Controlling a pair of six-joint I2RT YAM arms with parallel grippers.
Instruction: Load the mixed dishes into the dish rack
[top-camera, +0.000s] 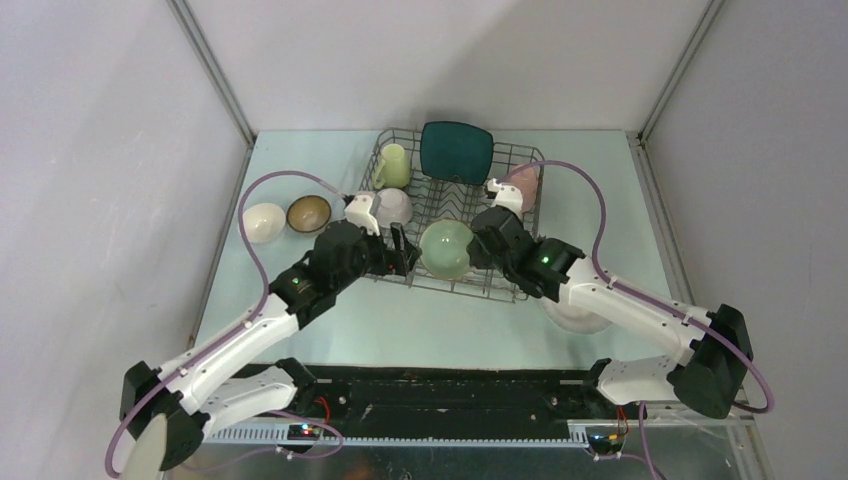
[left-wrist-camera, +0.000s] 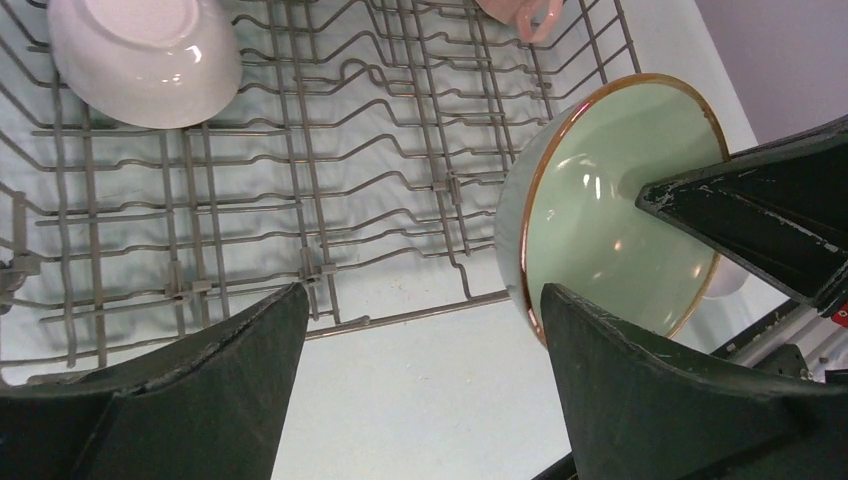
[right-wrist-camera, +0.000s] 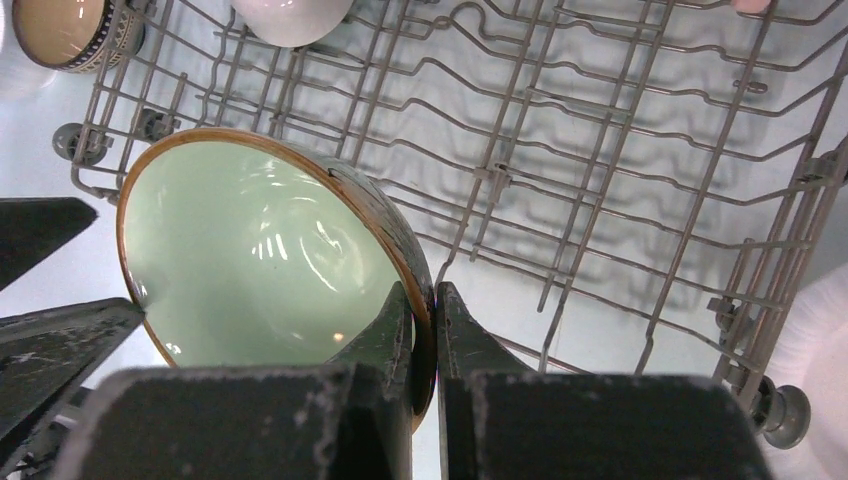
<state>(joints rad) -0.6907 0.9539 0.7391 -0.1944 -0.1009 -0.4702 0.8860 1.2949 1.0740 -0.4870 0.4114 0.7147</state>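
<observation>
I can't read any text, label, brand, number or sign in any of my three views.

The pale green bowl is held above the dish rack by my right gripper, left fingers spread.
</observation>
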